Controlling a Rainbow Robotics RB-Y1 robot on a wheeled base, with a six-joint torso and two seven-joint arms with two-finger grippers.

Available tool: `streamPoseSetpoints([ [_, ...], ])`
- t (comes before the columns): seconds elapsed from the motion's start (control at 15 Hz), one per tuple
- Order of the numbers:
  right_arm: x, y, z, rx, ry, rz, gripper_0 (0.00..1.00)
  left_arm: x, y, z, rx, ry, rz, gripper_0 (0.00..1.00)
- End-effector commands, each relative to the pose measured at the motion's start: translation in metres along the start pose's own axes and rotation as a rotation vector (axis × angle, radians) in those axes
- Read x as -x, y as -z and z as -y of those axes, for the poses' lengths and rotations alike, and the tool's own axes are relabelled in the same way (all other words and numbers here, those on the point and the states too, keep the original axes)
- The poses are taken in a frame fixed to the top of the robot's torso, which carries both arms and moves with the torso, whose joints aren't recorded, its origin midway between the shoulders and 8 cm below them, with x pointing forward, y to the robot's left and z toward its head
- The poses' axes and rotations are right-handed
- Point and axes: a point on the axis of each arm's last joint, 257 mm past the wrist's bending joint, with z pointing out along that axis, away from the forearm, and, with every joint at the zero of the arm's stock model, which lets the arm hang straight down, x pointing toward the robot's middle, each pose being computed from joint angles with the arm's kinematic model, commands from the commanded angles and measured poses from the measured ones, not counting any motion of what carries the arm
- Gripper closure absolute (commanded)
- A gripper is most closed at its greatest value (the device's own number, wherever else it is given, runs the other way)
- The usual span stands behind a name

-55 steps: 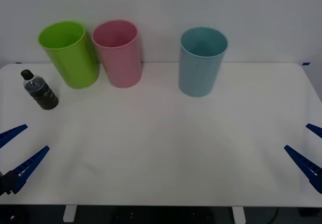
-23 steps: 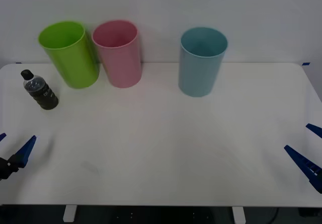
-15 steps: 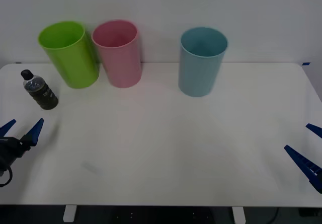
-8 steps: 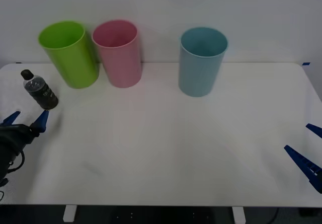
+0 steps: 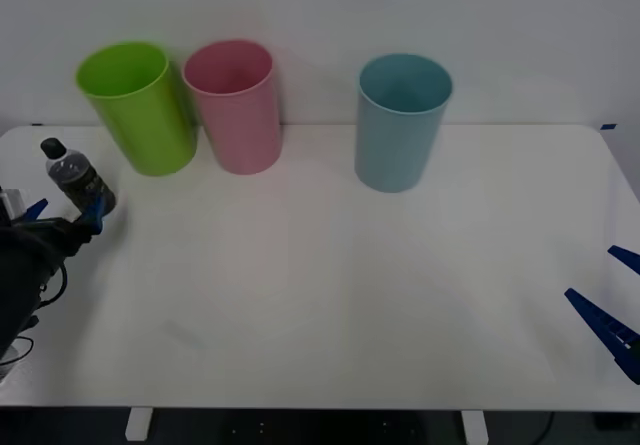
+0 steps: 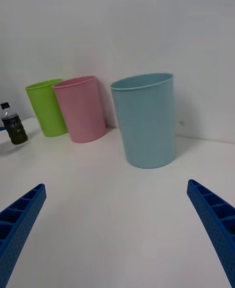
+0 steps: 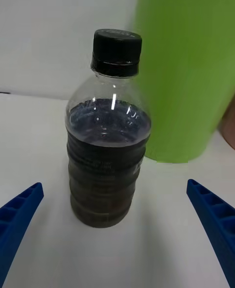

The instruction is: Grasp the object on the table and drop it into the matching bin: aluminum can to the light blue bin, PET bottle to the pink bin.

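Three tall bins stand in a row at the far side of the white counter [image 5: 330, 295]: the lime green bin [image 5: 138, 108] at about 11 o'clock, the pink bin [image 5: 236, 105] just beside it and nearly touching, and the light blue bin [image 5: 400, 121] well apart from them, near 12 o'clock. One small PET bottle [image 5: 80, 179] with dark body, clear shoulder and black cap stands upright on the counter at about 10 o'clock, near the left edge and a little in front of the green bin. The left claw [image 5: 62, 217] is just in front of the bottle on the near side, its blue fingers spread wide, and one fingertip [image 5: 92, 208] overlaps the bottle's base in the front view. In the left wrist view the bottle [image 7: 108, 136] stands between the two spread fingers, with open space on each side, and the green bin [image 7: 186, 63] rises right behind it. The right claw [image 5: 620, 310] rests at about 4 o'clock over the counter's right edge, far from the bins, and its fingers are also spread apart.
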Motion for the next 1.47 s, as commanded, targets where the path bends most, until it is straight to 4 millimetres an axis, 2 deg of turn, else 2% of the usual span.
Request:
streamPoseSetpoints([
  [0.07, 0.000, 0.000, 0.000, 0.000, 0.000, 0.000, 0.00, 0.002, -0.013, -0.001, 0.018, -0.011, -0.011, 0.00],
  [0.47, 0.000, 0.000, 0.000, 0.000, 0.000, 0.000, 0.00, 0.008, -0.040, 0.003, 0.059, -0.026, -0.032, 0.00],
  [0.67, 0.000, 0.000, 0.000, 0.000, 0.000, 0.000, 0.00, 0.014, -0.050, -0.007, 0.121, -0.060, -0.040, 0.00],
  [1.2, 0.000, 0.000, 0.000, 0.000, 0.000, 0.000, 0.00, 0.015, -0.053, -0.004, 0.127, -0.070, -0.042, 0.00],
  [1.27, 0.000, 0.000, 0.000, 0.000, 0.000, 0.000, 0.00, 0.015, -0.053, -0.004, 0.127, -0.070, -0.042, 0.54],
  [1.33, 0.000, 0.000, 0.000, 0.000, 0.000, 0.000, 0.00, 0.014, -0.053, -0.004, 0.126, -0.078, -0.045, 1.00],
  [1.47, 0.000, 0.000, 0.000, 0.000, 0.000, 0.000, 0.00, 0.014, -0.053, -0.005, 0.127, -0.077, -0.044, 1.00],
])
